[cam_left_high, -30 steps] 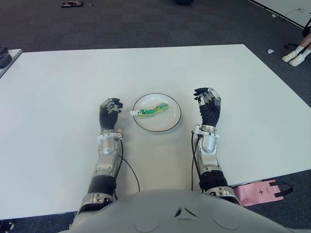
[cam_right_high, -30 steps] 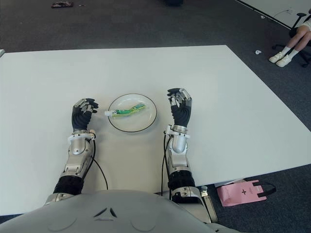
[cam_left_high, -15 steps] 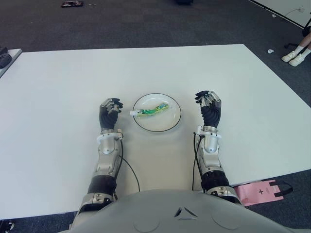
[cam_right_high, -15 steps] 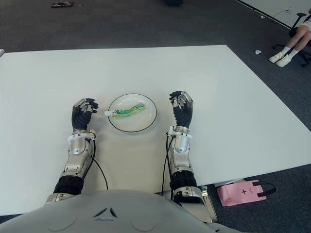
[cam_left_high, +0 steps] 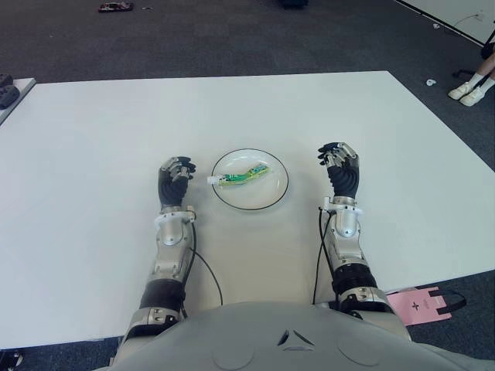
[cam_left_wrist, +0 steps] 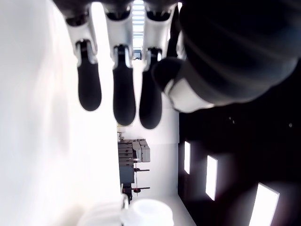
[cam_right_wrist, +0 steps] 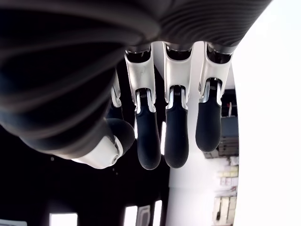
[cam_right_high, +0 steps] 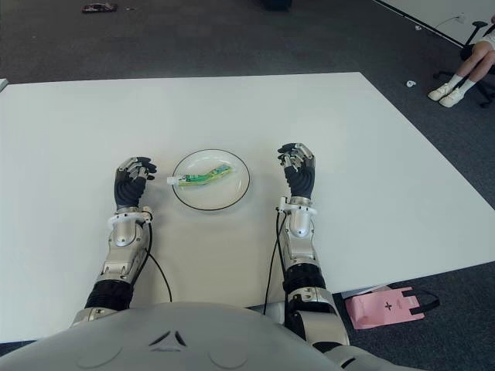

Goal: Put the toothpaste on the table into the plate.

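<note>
A small green and white toothpaste tube [cam_left_high: 242, 175] lies across the white, dark-rimmed plate [cam_left_high: 249, 205] in the middle of the table, its white cap reaching the plate's left rim. My left hand [cam_left_high: 175, 174] shows just left of the plate, fingers relaxed and holding nothing; its wrist view has the left hand [cam_left_wrist: 123, 101] empty too. To the right of the plate, a short gap away, my right hand [cam_left_high: 340, 162] is held with fingers loosely bent and empty, as the right hand [cam_right_wrist: 165, 143] appears in its own wrist view.
The white table [cam_left_high: 93, 139] stretches wide on all sides. A pink bag [cam_left_high: 421, 303] lies on the floor at the near right. A person's feet [cam_left_high: 470, 89] show at the far right edge. Another table's corner [cam_left_high: 8, 89] shows at far left.
My right hand has drifted to the right, away from the plate, and a little toward me. The left hand, plate and toothpaste have not moved.
</note>
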You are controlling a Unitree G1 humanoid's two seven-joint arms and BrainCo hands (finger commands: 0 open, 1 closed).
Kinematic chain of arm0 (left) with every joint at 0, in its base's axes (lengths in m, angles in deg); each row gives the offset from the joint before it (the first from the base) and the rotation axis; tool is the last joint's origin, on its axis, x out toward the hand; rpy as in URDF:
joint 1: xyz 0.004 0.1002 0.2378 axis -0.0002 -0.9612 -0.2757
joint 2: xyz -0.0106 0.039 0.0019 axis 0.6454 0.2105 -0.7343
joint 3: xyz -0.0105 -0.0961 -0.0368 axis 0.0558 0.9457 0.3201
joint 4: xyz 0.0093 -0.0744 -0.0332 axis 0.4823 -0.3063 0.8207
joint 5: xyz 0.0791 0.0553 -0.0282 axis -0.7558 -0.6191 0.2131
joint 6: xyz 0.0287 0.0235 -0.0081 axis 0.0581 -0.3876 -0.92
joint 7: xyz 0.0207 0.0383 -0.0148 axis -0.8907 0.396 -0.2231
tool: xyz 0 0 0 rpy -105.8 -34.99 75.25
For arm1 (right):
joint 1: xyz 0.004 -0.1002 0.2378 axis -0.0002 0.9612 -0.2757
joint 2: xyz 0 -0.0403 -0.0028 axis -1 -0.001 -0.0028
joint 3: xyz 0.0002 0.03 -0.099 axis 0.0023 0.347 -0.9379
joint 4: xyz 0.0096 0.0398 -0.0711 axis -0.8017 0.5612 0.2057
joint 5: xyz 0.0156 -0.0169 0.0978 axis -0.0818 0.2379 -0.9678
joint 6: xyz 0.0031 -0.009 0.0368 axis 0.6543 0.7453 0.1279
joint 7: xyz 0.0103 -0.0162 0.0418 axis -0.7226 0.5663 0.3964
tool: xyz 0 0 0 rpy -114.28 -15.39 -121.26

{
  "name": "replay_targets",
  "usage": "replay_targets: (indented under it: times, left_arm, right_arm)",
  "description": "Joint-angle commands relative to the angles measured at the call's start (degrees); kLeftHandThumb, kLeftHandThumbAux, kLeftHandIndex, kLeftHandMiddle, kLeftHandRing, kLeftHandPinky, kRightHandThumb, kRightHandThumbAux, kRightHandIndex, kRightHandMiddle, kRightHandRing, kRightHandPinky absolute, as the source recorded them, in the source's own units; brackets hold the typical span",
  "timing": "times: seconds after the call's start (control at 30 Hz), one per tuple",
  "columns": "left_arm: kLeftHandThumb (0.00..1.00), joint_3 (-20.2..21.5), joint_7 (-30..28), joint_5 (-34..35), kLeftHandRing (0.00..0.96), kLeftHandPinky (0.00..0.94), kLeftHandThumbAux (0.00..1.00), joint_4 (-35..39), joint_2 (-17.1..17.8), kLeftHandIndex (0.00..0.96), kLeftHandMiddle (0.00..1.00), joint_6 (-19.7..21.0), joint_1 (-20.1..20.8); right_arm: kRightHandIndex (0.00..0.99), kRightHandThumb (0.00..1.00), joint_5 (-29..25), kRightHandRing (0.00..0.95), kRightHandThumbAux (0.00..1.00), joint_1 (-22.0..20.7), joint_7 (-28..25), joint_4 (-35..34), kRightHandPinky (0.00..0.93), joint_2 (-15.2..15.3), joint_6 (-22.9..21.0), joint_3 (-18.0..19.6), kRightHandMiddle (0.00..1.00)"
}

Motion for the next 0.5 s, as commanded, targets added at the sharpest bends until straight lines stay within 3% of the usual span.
replay_targets:
  times: [0.03,0.5]
  left_arm:
    - [0.712,-0.6,-0.4,-0.4,0.511,0.499,0.716,-2.8,0.1,0.436,0.522,0.9,-2.0]
    - [0.711,-1.2,-1.0,-0.3,0.519,0.508,0.718,-2.8,0.7,0.436,0.533,0.6,-1.9]
  right_arm:
    - [0.43,0.703,1.2,0.521,0.732,1.8,-2.4,2.1,0.548,2.0,-3.0,-1.0,0.503]
    - [0.425,0.703,4.3,0.508,0.735,2.2,-3.3,0.6,0.524,5.3,-16.3,-2.8,0.473]
